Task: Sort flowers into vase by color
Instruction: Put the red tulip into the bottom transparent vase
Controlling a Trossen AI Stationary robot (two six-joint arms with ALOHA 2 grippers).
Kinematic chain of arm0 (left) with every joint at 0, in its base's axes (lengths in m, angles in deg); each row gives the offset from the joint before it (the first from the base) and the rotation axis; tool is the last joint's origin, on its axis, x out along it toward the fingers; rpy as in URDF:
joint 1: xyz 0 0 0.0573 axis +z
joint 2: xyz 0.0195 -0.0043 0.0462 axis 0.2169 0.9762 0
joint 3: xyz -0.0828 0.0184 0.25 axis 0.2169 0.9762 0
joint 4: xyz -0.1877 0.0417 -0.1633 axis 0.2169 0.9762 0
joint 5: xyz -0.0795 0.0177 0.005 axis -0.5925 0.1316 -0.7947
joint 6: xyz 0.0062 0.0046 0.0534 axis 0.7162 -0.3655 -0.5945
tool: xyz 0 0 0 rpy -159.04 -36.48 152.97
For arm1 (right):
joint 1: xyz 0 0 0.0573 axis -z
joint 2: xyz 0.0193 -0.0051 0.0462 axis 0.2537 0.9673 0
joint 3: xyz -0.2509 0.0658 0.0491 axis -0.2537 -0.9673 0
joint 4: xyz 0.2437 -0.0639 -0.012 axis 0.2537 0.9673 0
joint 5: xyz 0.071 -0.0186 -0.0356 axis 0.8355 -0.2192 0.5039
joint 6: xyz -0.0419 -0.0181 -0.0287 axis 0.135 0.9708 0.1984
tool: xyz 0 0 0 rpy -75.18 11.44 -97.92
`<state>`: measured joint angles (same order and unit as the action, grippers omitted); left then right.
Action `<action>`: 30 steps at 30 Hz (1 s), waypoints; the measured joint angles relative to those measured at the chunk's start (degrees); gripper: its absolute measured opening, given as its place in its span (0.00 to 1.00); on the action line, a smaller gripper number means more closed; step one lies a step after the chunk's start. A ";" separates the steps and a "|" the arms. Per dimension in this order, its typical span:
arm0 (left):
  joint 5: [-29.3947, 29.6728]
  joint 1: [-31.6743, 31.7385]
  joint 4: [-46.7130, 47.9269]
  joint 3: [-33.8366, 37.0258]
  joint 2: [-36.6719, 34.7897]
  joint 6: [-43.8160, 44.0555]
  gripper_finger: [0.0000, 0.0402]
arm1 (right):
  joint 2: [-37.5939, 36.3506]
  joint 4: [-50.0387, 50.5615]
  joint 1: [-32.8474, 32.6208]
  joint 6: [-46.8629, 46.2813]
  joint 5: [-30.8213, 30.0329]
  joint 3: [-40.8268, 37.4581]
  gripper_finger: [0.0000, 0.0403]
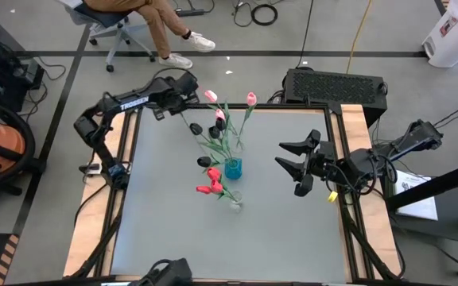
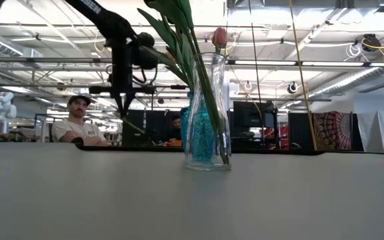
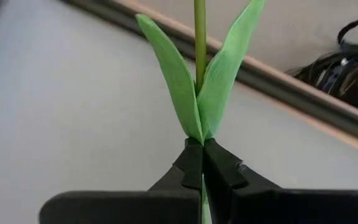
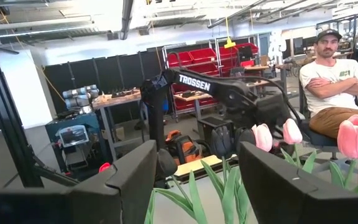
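My left gripper (image 3: 202, 146) hangs over the table's far left part (image 1: 183, 97), fingers pointing down (image 2: 122, 107), shut on a tulip's green stem. That flower's head is outside the left wrist view. A black head (image 1: 196, 128) lies close by in the high view, and I cannot tell whether it belongs to that stem. The blue vase (image 1: 233, 168) and the clear glass vase (image 2: 207, 113) stand mid-table and hold tulips with pink (image 1: 251, 98), black (image 1: 213, 133) and red (image 1: 213, 173) heads. My right gripper (image 1: 293, 159) hovers open to the right of the vases. My left gripper pinches the green stem (image 3: 201, 134) between its two fingertips, right where the two leaves (image 3: 173, 74) branch off. The fingers come from above and lie across the stem. The leaves and upper stem stick out beyond the fingertips, lifted clear of the table.
The table's raised dark frame and wooden border (image 1: 348, 119) run around the grey surface. A black case (image 1: 336, 83) sits beyond the far edge. A seated person (image 2: 79, 127) is behind the table. Bare grey surface (image 1: 213, 246) lies on the near side of the vases.
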<state>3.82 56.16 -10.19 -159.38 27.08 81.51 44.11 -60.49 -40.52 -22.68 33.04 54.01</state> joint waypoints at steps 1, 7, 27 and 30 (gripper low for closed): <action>0.77 0.14 0.03 0.00 -0.68 -0.68 0.01 | 0.00 0.00 0.00 0.00 0.02 0.00 0.54; 5.39 0.66 0.95 0.00 -5.26 -4.02 0.01 | 0.00 0.00 0.00 0.00 0.13 0.00 0.54; 14.84 0.58 0.60 -0.02 -23.52 -21.08 0.01 | 0.00 -0.02 0.00 0.00 0.22 0.00 0.54; 14.84 0.56 0.41 -0.02 -26.39 -24.82 0.01 | 0.00 0.00 0.00 0.00 0.22 0.00 0.54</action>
<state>18.66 56.72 -9.78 -159.40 0.70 56.69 44.11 -60.49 -40.52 -22.68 33.26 54.01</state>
